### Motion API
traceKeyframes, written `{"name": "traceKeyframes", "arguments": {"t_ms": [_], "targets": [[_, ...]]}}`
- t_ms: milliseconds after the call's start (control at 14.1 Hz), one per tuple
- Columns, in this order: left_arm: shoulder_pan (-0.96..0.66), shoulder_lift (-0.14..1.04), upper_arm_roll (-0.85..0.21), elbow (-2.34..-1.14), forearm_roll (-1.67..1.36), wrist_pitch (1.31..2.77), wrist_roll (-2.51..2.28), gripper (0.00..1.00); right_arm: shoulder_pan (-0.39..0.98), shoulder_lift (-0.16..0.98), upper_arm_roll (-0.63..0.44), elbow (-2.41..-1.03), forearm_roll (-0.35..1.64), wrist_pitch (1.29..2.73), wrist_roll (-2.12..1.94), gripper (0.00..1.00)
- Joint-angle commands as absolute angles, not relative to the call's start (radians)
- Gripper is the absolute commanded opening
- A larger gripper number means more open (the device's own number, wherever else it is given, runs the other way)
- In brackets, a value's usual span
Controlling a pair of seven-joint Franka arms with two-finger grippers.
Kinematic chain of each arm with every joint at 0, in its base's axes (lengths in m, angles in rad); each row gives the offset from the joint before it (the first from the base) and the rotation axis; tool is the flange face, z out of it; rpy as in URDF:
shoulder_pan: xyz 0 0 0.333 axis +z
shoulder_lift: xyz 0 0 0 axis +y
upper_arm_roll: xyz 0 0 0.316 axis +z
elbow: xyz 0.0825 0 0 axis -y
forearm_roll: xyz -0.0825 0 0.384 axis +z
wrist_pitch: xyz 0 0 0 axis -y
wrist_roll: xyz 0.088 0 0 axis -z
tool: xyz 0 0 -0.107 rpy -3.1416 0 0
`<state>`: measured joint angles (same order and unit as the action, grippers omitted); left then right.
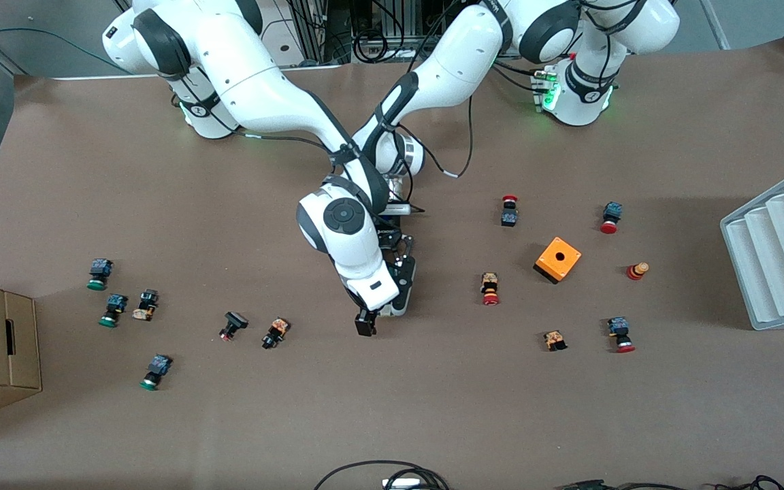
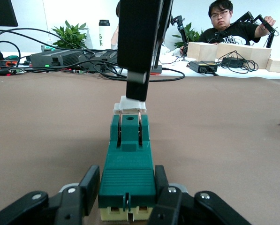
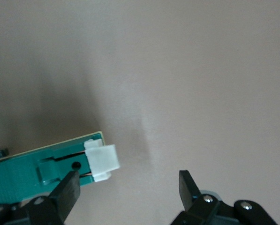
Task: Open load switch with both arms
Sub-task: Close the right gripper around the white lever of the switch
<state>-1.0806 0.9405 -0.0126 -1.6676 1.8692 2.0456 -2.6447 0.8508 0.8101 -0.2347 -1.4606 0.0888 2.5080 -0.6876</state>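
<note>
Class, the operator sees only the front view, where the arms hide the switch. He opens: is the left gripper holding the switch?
Observer: Yes. The left gripper clamps the switch by its sides, at the end away from its white piece.
Operator: And the right gripper?
Observer: The right gripper is open and holds nothing.
Operator: Where are its fingers?
Observer: One finger stands right at the white piece; the other is over bare table.

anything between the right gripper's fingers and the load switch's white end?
Nothing. In the right wrist view the right gripper stands open beside the load switch; only the white end and bare table show between its fingers.
</note>
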Motion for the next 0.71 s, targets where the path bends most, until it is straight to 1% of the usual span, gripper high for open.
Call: {"name": "traceKeyframes", "arguments": {"t_ms": [0, 640], "targets": [[-1.068, 0.96, -0.014, -1.67, 1.881, 2.033, -2.663, 0.54, 0.868, 0.836, -0.247, -1.436, 0.081, 2.513, -0.684, 0.94], [-1.072, 0.976, -0.014, -1.666, 1.885, 2.033, -2.683, 0.54, 0.868, 0.842, -0.247, -1.436, 0.086, 2.514, -0.683, 0.95]]}}
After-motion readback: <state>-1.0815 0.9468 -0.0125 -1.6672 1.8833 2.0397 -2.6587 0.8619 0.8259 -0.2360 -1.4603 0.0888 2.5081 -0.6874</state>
